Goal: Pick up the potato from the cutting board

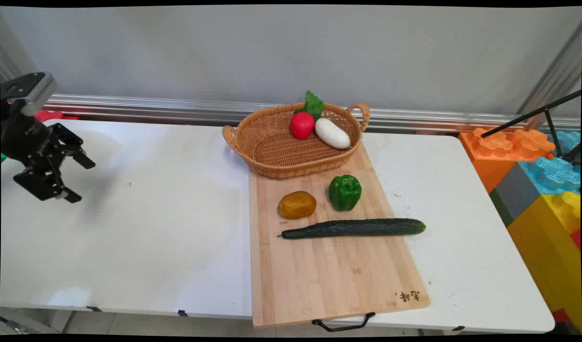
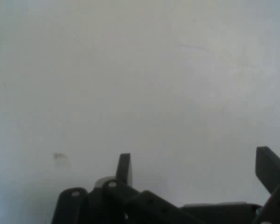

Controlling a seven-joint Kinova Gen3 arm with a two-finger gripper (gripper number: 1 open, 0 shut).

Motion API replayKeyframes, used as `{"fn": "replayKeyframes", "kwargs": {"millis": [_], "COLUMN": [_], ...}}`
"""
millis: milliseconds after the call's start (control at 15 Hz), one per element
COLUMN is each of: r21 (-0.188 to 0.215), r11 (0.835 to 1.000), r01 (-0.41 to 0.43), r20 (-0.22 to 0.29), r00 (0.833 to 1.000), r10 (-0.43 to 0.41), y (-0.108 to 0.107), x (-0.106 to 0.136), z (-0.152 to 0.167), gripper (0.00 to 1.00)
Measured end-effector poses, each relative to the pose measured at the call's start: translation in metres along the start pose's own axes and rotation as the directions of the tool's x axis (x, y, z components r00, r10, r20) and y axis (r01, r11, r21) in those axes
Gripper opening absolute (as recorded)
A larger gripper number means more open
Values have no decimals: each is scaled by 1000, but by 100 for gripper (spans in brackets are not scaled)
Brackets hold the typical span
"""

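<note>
My black gripper [image 1: 80, 181] hangs open above the white table [image 1: 143, 213] at the far left, holding nothing. In the hand view the gripper [image 2: 196, 165] has its two fingers wide apart over bare white table [image 2: 140, 84]. Far to its right lies a wooden cutting board [image 1: 329, 266]. On the board rest a brown-yellow potato [image 1: 297, 204], a green bell pepper [image 1: 345, 192] and a long dark cucumber [image 1: 355, 228]. A wicker basket [image 1: 271, 147] at the board's far end holds a red radish with green leaves [image 1: 302, 124] and a white oblong vegetable [image 1: 332, 133].
Large orange, blue, grey and yellow toy blocks [image 1: 538, 190] stand beyond the table's right edge, with a black tripod leg [image 1: 533, 114] over them. A metal rail [image 1: 176, 108] runs along the wall behind the table. The board's black handle [image 1: 343, 324] overhangs the near edge.
</note>
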Motion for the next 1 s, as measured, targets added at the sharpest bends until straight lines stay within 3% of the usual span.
{"fn": "replayKeyframes", "kwargs": {"millis": [200, 533, 1000], "r21": [2, 1, -16], "r11": [1000, 998, 996], "r01": [24, 66, 83], "r20": [-46, -154, -278], "r00": [999, 986, 957], "r10": [-23, -65, -84], "y": [-7, -14, -11], "x": [9, 57, 166], "z": [5, 23, 57], "gripper": [100, 100, 100]}}
